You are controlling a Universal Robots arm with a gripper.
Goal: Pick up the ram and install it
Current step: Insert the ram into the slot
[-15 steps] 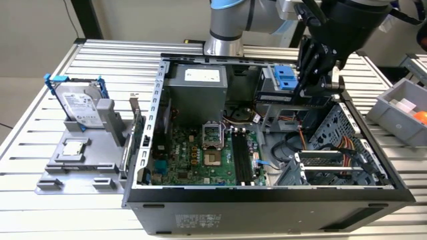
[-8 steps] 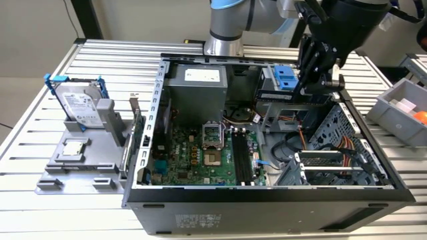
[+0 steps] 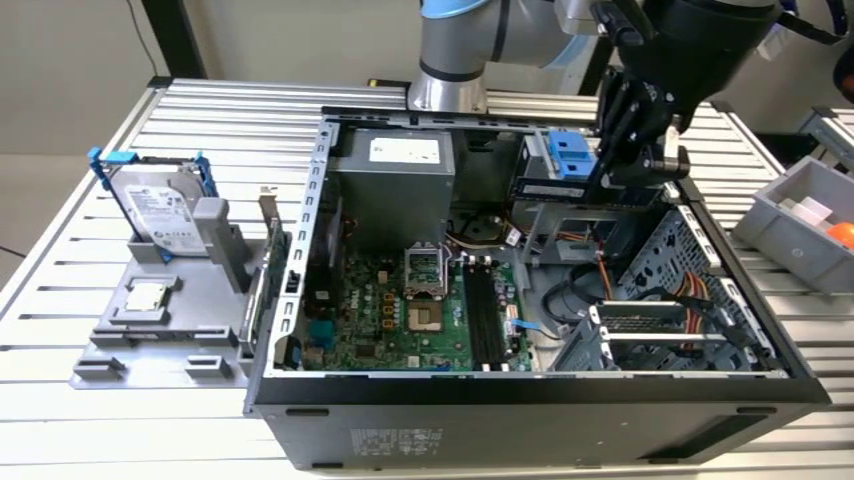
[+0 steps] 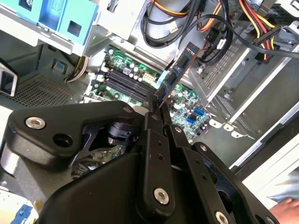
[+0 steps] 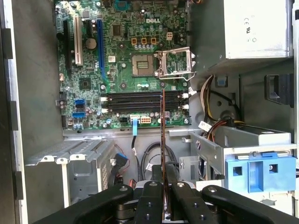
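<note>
1. The tool (image 5: 163,189) is clamped near the middle of the ram (image 5: 163,140), with a finger against each flat face.
2. In the first wrist view the ram shows edge-on as a thin line. Its long axis runs straight out from the fingers toward the motherboard (image 5: 117,60).
3. Its end on that side overlaps the black memory slots (image 5: 135,100) and lies crosswise to them. It seems clear of the board, though height is hard to judge.
4. In the exterior view the tool hangs at the upper right of the frame, over the open case (image 3: 534,400) rim and just beside a blue drive bracket (image 3: 571,155).
5. The slots are bare. The processor socket (image 3: 420,270) flanks them on the exterior view's left, cables (image 3: 601,290) and a drive cage (image 3: 667,330) on its right.
</note>
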